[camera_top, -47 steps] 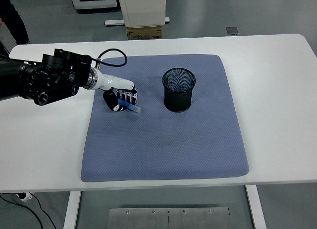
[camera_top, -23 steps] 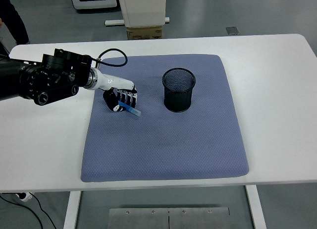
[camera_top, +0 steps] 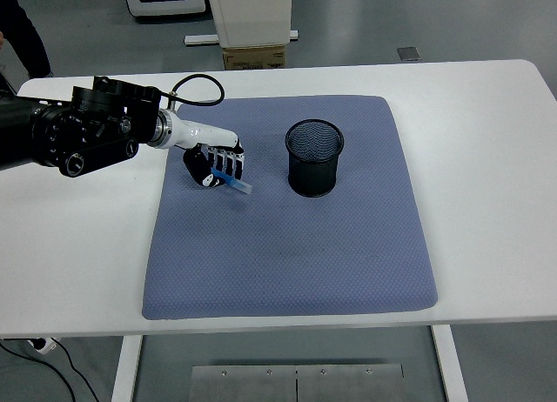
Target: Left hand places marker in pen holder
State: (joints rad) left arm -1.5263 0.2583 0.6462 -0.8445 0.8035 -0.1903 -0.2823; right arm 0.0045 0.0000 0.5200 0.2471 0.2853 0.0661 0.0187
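Observation:
My left hand (camera_top: 215,165) comes in from the left edge and hovers over the left part of the blue-grey mat (camera_top: 287,245). Its fingers are curled around a blue marker (camera_top: 235,184), whose tip sticks out down and to the right of the hand. A black mesh pen holder (camera_top: 314,157) stands upright on the mat, to the right of the hand and apart from it. The right arm is out of view.
The mat lies on a white table (camera_top: 487,141). A black cable (camera_top: 196,84) loops above my left wrist. A person's dark leg (camera_top: 22,28) shows at the top left, and a cardboard box (camera_top: 254,56) stands behind the table's far edge.
My left hand has lifted slightly and moved up with the marker in it. The marker's tip now points a little further right. The pen holder has not moved.

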